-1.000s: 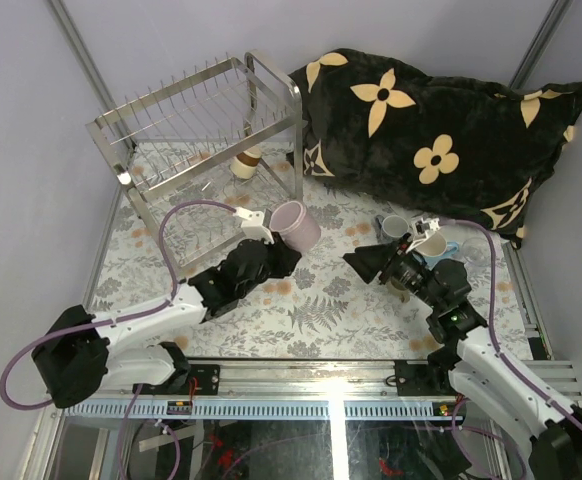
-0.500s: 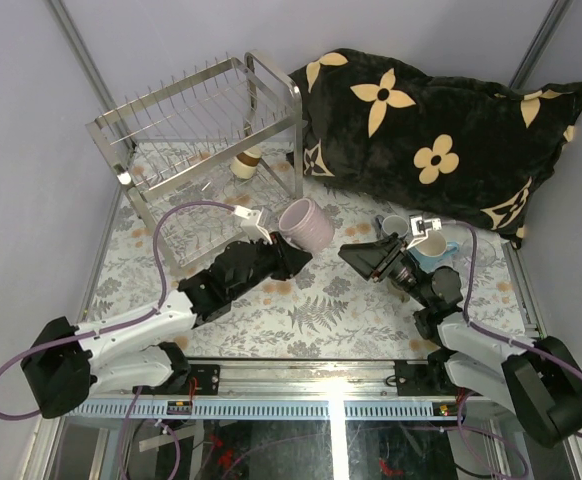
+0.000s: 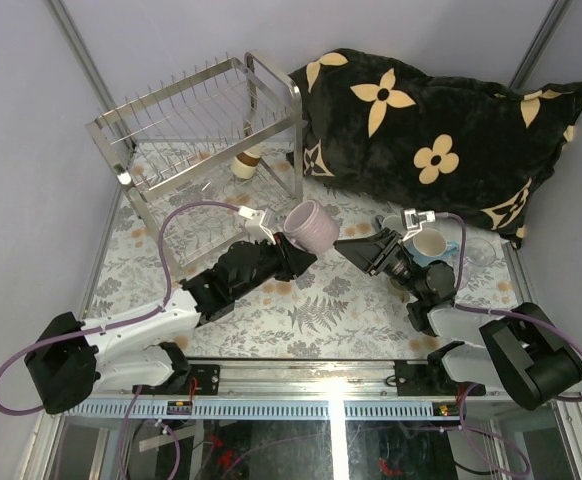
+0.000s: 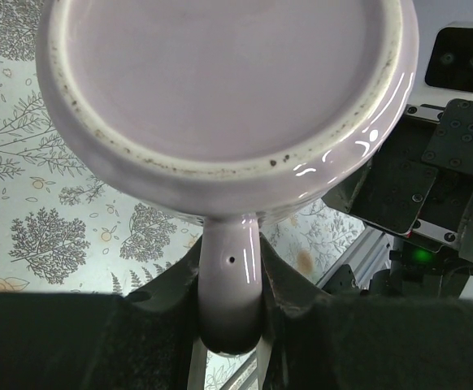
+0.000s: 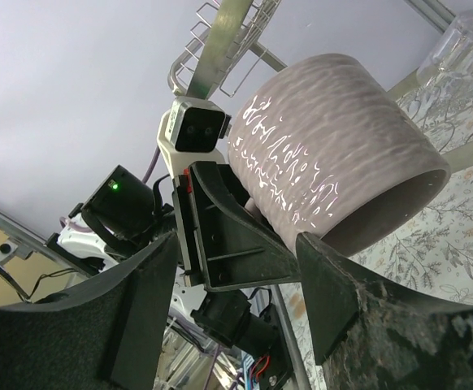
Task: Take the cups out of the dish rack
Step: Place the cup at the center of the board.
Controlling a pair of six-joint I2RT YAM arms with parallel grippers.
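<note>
My left gripper (image 3: 293, 250) is shut on the handle (image 4: 230, 276) of the pale lilac-pink mug (image 3: 311, 226), holding it above the flowered table, mouth turned right. The left wrist view shows the mug's base (image 4: 220, 81) from below. My right gripper (image 3: 349, 248) is open and empty, pointing left just beside the mug's rim. In the right wrist view its fingers (image 5: 342, 301) frame the mug (image 5: 334, 162) and the left gripper's finger. The light blue mug (image 3: 429, 245) stands behind the right gripper. A cream-and-brown cup (image 3: 244, 163) lies in the dish rack (image 3: 271, 72).
A big black cushion (image 3: 441, 130) with cream flowers fills the back right. The rack stands at the back left by the grey wall. A clear glass (image 5: 464, 41) shows at the top right of the right wrist view. The left arm's purple cable (image 3: 171, 240) loops above the table.
My left gripper has carried the lilac mug to the right. My right gripper has moved left towards it, away from the blue mug.
</note>
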